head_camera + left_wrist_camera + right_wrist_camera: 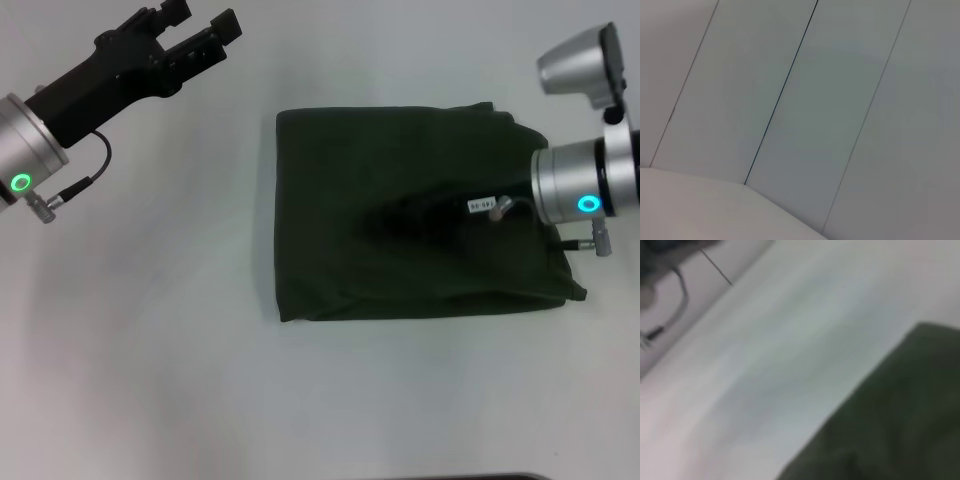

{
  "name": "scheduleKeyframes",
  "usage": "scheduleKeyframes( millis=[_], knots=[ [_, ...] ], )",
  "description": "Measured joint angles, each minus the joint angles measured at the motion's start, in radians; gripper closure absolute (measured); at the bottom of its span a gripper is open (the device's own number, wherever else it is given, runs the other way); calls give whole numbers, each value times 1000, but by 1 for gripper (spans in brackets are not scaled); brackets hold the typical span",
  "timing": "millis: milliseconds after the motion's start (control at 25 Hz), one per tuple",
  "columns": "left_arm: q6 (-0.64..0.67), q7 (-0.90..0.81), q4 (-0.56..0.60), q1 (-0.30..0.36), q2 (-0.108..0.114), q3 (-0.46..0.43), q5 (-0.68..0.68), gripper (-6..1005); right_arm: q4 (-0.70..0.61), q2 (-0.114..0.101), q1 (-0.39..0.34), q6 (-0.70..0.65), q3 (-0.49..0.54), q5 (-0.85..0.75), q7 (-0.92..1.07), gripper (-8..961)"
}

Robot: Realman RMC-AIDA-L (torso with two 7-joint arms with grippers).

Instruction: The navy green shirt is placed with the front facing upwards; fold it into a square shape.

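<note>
The navy green shirt (400,210) lies on the white table as a folded, roughly square bundle, with no lettering showing. Its right edge is uneven and a small flap sticks out at the near right corner. My right arm reaches in from the right, and its dark gripper (405,215) hangs low over the middle of the shirt, hard to make out against the cloth. A blurred corner of the shirt (895,420) fills part of the right wrist view. My left gripper (198,22) is raised at the far left, well clear of the shirt, open and holding nothing.
White table (150,350) surrounds the shirt on all sides. A dark strip (470,476) marks the near edge. The left wrist view shows only pale wall panels (805,100) and a bit of the table surface (690,210).
</note>
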Motion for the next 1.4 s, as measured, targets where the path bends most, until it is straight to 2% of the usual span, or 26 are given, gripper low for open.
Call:
scheduleKeyframes(
  millis=[360, 760, 1120, 1400],
  knots=[
    [-3, 1, -1, 0, 0, -1, 0, 112, -39, 3, 5, -110, -27, 27, -48, 892],
    [-3, 1, -1, 0, 0, -2, 0, 112, -19, 0, -3, -86, -103, 1, -9, 892],
    [-2, 1, -1, -2, 0, -1, 0, 112, -30, -9, -43, -67, -96, -51, 36, 891],
    [-2, 1, -1, -5, -1, -2, 0, 112, -71, -4, -67, -134, -35, -43, -62, 891]
  ],
)
